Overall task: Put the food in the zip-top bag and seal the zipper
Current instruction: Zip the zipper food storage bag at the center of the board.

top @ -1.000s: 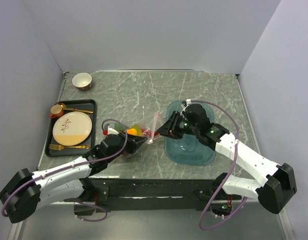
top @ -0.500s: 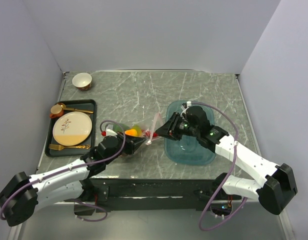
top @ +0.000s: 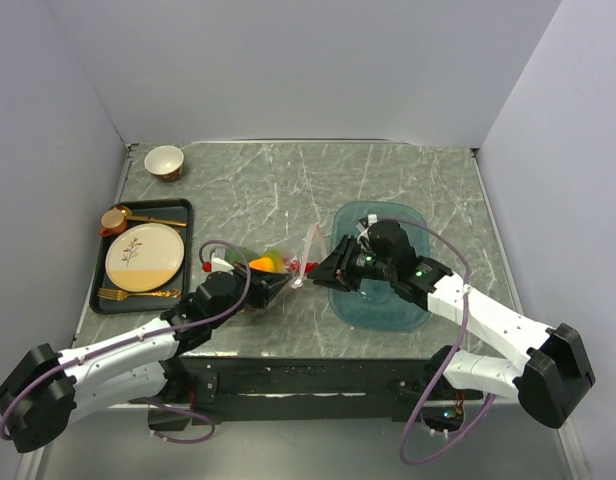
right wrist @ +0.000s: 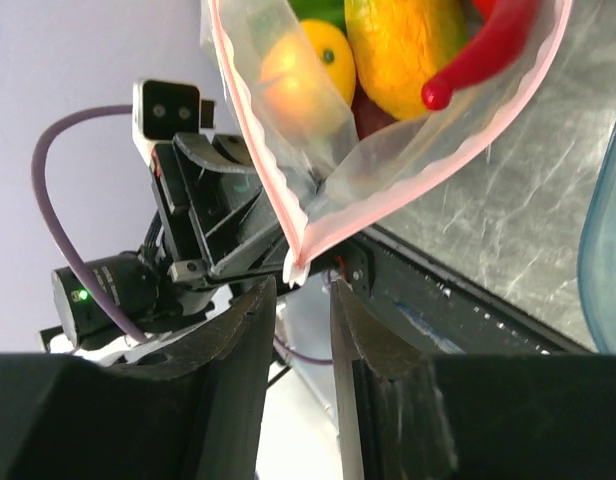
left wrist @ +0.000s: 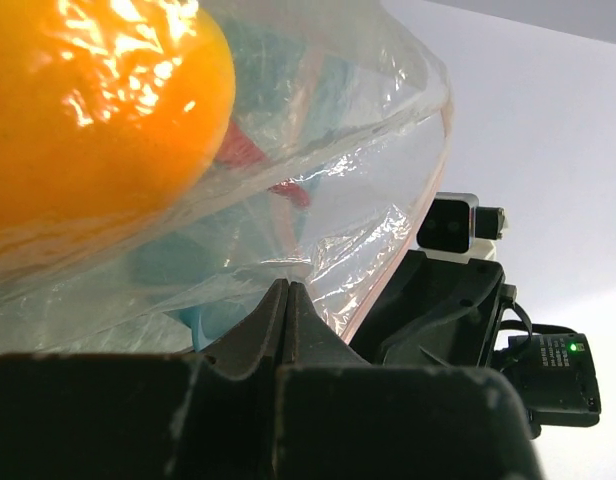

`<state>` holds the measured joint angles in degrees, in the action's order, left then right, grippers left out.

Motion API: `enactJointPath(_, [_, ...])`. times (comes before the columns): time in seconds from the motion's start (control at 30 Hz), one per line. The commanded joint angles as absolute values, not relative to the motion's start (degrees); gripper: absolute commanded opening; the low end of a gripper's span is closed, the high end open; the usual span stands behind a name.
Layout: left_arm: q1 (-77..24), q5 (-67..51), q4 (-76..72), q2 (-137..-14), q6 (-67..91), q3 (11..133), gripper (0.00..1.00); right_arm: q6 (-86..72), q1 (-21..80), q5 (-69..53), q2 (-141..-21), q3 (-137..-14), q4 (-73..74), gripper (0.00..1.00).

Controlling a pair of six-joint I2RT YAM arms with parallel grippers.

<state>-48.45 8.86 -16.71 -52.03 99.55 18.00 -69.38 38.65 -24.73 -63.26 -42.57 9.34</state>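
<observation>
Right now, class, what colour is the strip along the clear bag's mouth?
Pale pink; the zipper shows best in the right wrist view.

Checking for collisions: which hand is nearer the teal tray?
Right. The right hand hangs at the left rim of the teal tray, its arm across it; the left hand sits farther left, shut on the zip-top bag.

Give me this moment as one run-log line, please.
left gripper: shut on zip-top bag | right gripper: open, at zipper end | food: in bag | zipper: unsealed
</observation>
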Motion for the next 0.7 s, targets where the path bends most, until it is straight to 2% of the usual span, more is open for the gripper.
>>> enactJointPath(0.0, [-48.34,9.32,-20.39,-52.56,98.96,18.28,0.01,-71.54,39.73,-27.16,-64.25,-41.75,4.4,0.37])
enactJointPath(0.23, [-48.34,9.4,-21.09,-53.09,98.97,18.46,0.01,-71.37,40.69,-28.3,-66.7,-42.71,3.96,0.45])
enactJointPath(0.53, [-48.34,8.88,-21.27,-53.44,98.79,18.54,0.01,-71.28,40.78,-29.09,-69.08,-43.42,1.94,0.44])
enactJointPath(0.67, [-48.34,8.79,-21.18,-53.44,98.79,18.55,0.01,-71.19,40.78,-29.35,-69.61,-43.77,1.14,0.4])
